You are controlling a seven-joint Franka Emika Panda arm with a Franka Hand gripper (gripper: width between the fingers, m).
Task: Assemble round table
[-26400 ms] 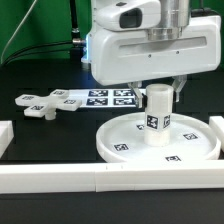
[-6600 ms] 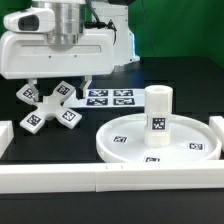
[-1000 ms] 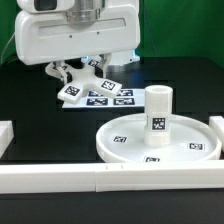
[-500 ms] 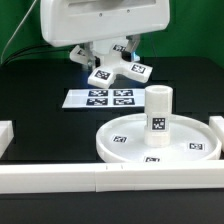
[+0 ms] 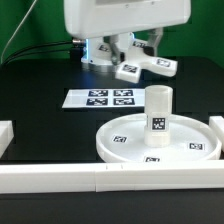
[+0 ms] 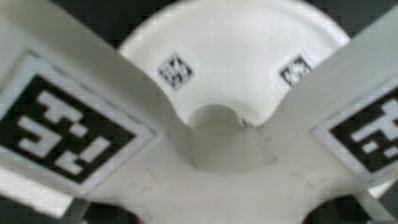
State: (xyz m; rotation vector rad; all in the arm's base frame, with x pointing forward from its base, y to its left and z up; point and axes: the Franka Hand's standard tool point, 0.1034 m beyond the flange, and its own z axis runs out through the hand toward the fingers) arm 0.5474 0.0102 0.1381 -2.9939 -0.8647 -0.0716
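The white round disc (image 5: 160, 140) lies on the black table at the front right of the exterior view. The thick white leg (image 5: 158, 113) stands upright on its hub. My gripper (image 5: 128, 55) is shut on the white cross-shaped piece (image 5: 140, 66) and holds it in the air, tilted, behind and a little above the leg's top. In the wrist view the cross-shaped piece (image 6: 214, 150) fills the picture, with its marker-tagged arms spreading out, and the disc (image 6: 231, 60) shows beyond it. My fingertips show at the sides of the piece's hub.
The marker board (image 5: 100, 99) lies flat on the table to the exterior view's left of the disc. Long white border bars run along the front (image 5: 100, 180) and at the far left (image 5: 4, 135). A green wall stands behind.
My gripper has lifted the cross-shaped piece off the table and carried it up and toward the exterior view's right, from over the marker board to just behind the leg.
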